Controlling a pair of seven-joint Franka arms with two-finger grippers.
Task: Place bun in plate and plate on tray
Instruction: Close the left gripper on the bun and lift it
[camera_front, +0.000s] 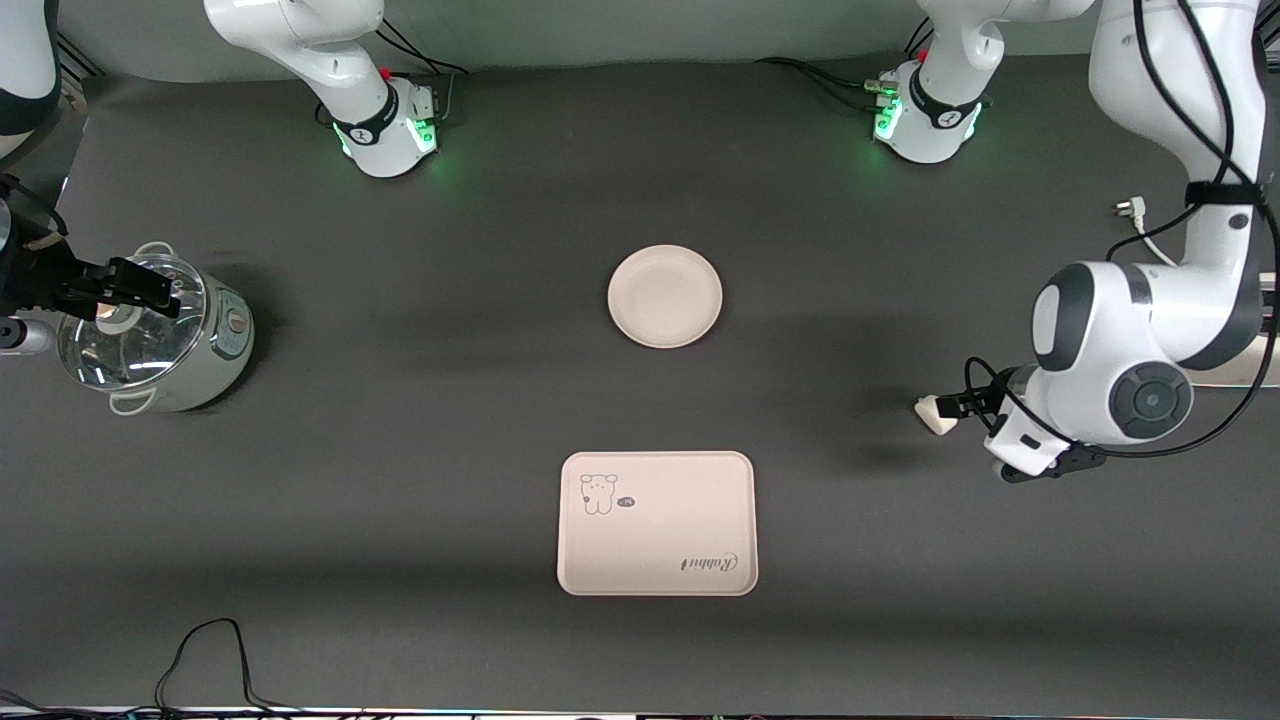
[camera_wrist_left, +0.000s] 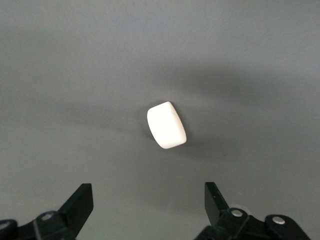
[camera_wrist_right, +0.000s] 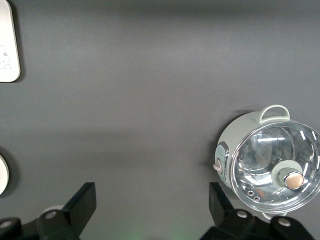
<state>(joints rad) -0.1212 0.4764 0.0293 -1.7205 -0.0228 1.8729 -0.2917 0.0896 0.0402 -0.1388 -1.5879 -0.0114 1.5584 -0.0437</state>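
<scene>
Hovering over the bun (camera_wrist_left: 166, 125), the left gripper (camera_wrist_left: 147, 205) has its jaws spread wide, holding nothing. The bun lies on the table toward the left arm's end, well apart from the plate (camera_front: 665, 296). It looks light, soft and easily squashed; a gentle pinch across its short sides should suit. The right gripper (camera_front: 135, 287), also open, waits over the pot (camera_front: 155, 335). One bun, one plate, one tray (camera_front: 657, 523).

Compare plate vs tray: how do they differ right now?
Shape: the plate is round with a raised rim; the tray is a flat rectangle with rounded corners.
Print: the plate is plain; the tray carries a cartoon animal and "Rabbit" script.
Position: the tray lies nearer the front camera.
Size: the plate is narrower.
Shared: both pale cream, with nothing on them.
</scene>
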